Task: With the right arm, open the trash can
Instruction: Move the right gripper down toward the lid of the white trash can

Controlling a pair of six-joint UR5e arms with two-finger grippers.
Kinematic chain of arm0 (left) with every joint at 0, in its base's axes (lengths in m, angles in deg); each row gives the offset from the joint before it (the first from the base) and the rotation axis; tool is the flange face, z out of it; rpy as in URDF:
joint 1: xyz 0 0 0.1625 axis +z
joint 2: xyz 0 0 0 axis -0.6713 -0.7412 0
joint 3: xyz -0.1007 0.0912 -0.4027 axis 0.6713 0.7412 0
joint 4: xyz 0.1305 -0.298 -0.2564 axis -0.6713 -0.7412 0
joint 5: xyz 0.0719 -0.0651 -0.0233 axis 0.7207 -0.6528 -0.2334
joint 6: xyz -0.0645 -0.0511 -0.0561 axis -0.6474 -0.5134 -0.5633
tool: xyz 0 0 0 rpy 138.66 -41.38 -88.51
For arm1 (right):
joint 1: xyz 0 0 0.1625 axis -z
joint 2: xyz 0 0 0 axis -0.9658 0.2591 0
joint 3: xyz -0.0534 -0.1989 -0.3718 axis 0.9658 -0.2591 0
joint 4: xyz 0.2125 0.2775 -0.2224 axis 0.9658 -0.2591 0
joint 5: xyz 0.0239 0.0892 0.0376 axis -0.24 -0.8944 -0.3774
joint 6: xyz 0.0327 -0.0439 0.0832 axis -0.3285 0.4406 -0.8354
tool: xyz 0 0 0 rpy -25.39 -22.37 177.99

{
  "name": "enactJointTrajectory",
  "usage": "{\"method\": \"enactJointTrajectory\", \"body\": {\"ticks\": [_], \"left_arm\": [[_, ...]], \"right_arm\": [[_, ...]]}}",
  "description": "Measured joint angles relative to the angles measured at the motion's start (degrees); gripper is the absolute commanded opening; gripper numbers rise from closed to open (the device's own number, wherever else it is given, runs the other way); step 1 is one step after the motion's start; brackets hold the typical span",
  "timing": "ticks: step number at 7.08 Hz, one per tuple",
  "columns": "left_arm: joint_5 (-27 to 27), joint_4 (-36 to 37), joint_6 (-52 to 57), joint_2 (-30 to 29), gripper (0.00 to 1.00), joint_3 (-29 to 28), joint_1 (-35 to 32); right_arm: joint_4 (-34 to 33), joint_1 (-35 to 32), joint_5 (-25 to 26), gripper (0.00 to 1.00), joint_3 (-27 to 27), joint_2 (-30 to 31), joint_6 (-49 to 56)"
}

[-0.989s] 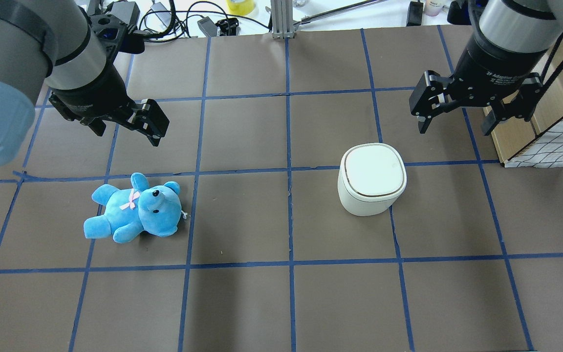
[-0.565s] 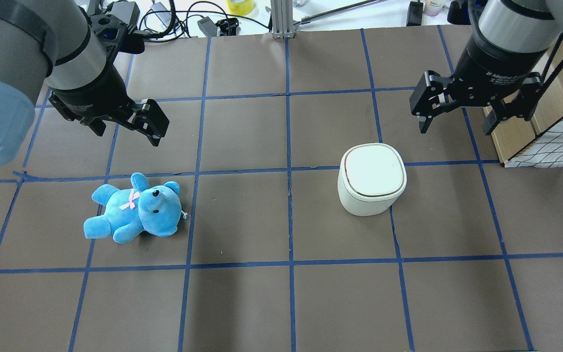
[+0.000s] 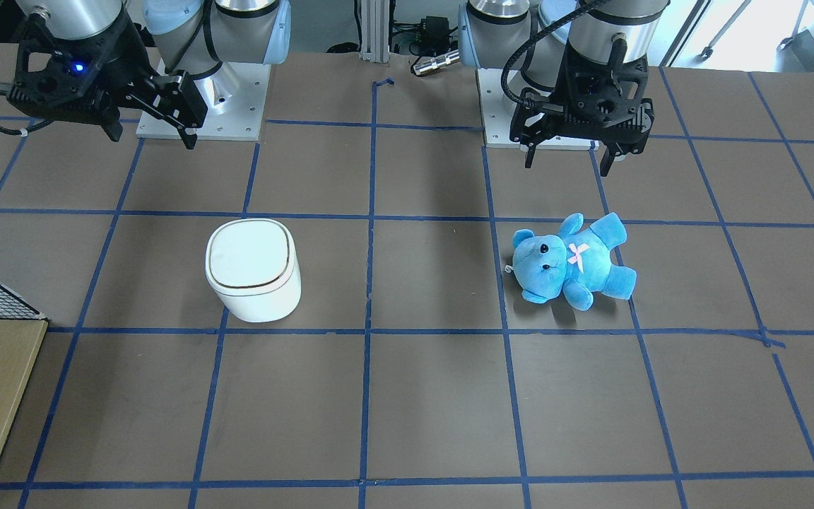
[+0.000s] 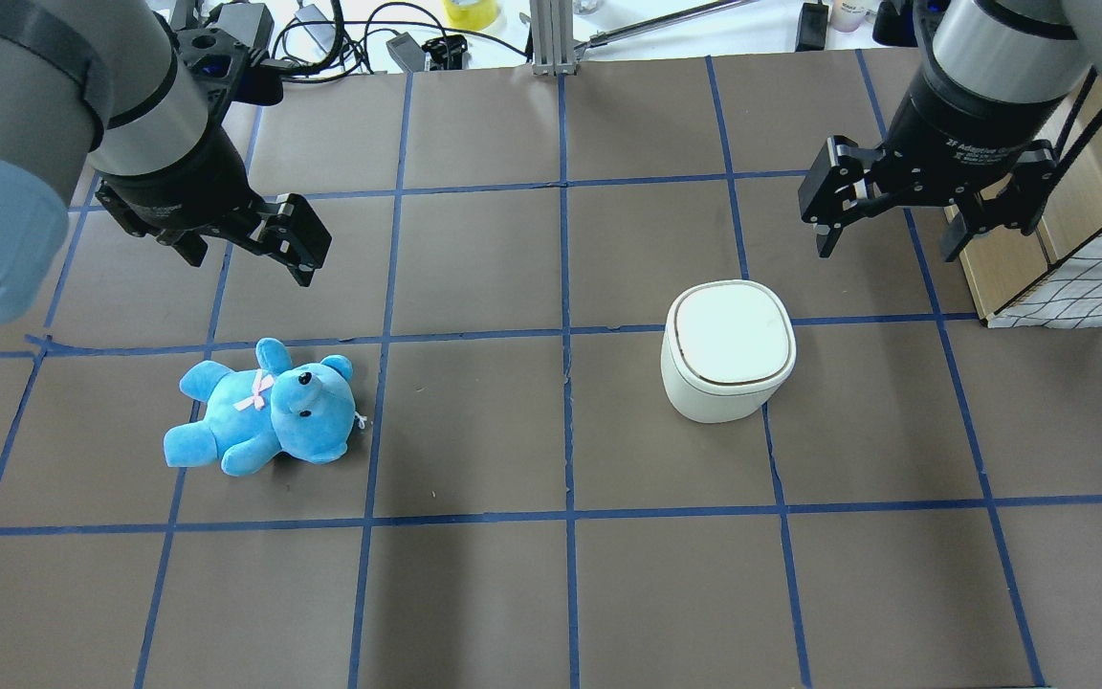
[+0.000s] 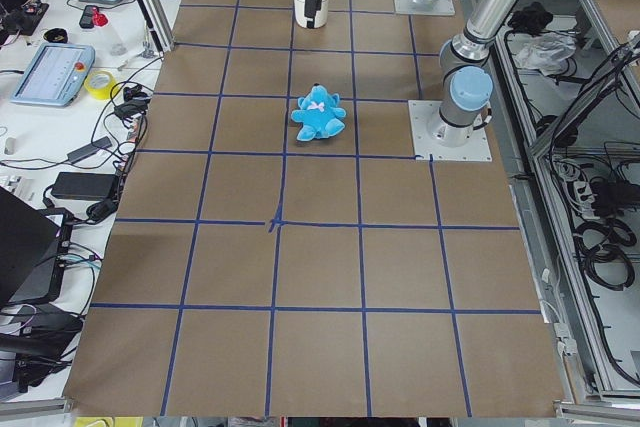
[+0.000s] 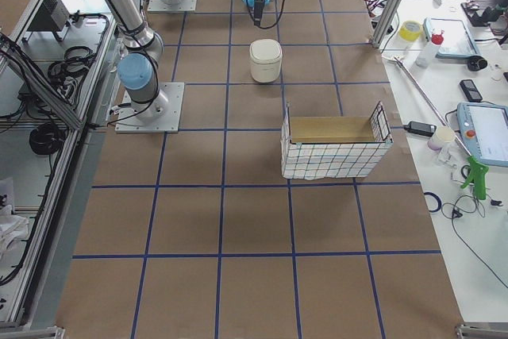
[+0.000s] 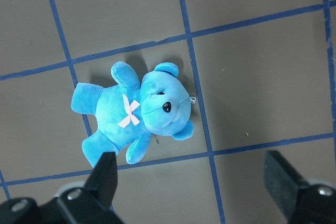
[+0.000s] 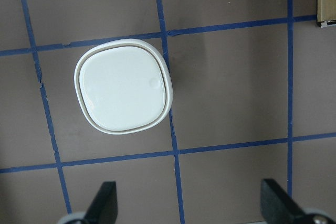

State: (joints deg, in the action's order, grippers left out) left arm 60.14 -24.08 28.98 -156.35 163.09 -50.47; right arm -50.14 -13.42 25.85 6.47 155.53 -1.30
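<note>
On the brown table, in the half on the robot's right, the trash can stands upright beside a crossing of blue tape lines, its flat lid shut and level, the dark seam unbroken all round. Well apart from it, on the robot's left, a blue plush bear lies on its back. Farther out and higher, the right gripper hangs above the table with its fingers spread wide and nothing between them, clear of the lid. In the right wrist view the can lies below, ahead of the two fingertips. The left gripper hovers over the bear, fingers likewise wide apart and empty. Beyond the right gripper sits a white-lined wire basket.
</note>
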Motion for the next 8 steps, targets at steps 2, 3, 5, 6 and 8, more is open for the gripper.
{"method": "enactJointTrajectory", "body": {"ticks": [2, 3, 5, 6, 8], "left_arm": [[0.0, 0.0, 0.0, 0.0, 1.00, 0.0, 0.0], [0.0, 0.0, 0.0, 0.0, 1.00, 0.0, 0.0], [0.0, 0.0, 0.0, 0.0, 1.00, 0.0, 0.0], [0.0, 0.0, 0.0, 0.0, 1.00, 0.0, 0.0], [0.0, 0.0, 0.0, 0.0, 1.00, 0.0, 0.0]], "right_arm": [[-1.4, 0.0, -0.3, 0.19, 0.0, -1.1, 0.5], [-1.7, 0.0, -0.5, 0.10, 0.0, -1.4, 0.5], [-1.9, 0.0, -0.7, 0.09, 0.6, -2.2, 0.4], [-2.7, 0.0, -0.7, 0.09, 1.2, -3.0, 0.5], [-5.7, -0.2, -0.7, 0.06, 2.6, -4.7, 0.6]]}}
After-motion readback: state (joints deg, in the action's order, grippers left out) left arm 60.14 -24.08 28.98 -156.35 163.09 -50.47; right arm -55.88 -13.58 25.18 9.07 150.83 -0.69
